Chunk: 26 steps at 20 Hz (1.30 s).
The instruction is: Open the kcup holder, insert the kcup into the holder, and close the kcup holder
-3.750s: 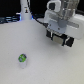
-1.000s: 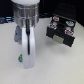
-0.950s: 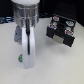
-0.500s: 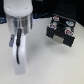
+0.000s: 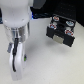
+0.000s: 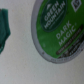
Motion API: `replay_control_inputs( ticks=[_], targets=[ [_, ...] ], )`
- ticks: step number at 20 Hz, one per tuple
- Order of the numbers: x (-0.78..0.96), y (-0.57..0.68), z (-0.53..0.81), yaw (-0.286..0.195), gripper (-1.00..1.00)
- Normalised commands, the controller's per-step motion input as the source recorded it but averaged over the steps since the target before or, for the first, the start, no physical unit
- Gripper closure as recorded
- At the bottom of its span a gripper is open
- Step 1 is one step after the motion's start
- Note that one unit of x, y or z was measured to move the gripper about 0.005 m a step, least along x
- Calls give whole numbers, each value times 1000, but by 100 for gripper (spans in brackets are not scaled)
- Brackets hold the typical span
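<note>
The kcup (image 6: 59,27) fills much of the wrist view, seen from close above. Its round green top reads "Green Mountain Dark Magic" and has a white rim. It lies on a pale surface. In the exterior view my white arm (image 5: 17,45) reaches down over the spot and hides most of the kcup. The gripper's fingers cannot be made out at the arm's lower end. The kcup holder (image 5: 61,29), a black boxy unit, stands at the exterior view's upper right, apart from the arm. Light-topped pods show on its upper side. I cannot tell whether its drawer is open.
A dark green shape (image 6: 4,30) sits at one edge of the wrist view beside the kcup; what it is cannot be told. The pale tabletop (image 5: 55,65) spreads in front of the holder.
Earlier the arm was up near the holder and the kcup lay in plain sight on the table. The arm has since come down over the kcup, sinking slightly more in the last second.
</note>
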Motion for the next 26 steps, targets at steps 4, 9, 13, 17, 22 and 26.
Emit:
replay_control_inputs(
  ticks=[4,9,13,17,22,26],
  targets=[
    [-206,0,-183,0,-100],
    [-64,-26,-32,-44,100],
    [17,-14,-1,-36,100],
    [16,-2,3,-17,100],
    [30,36,209,-26,100],
    [53,258,727,-11,100]
  ],
)
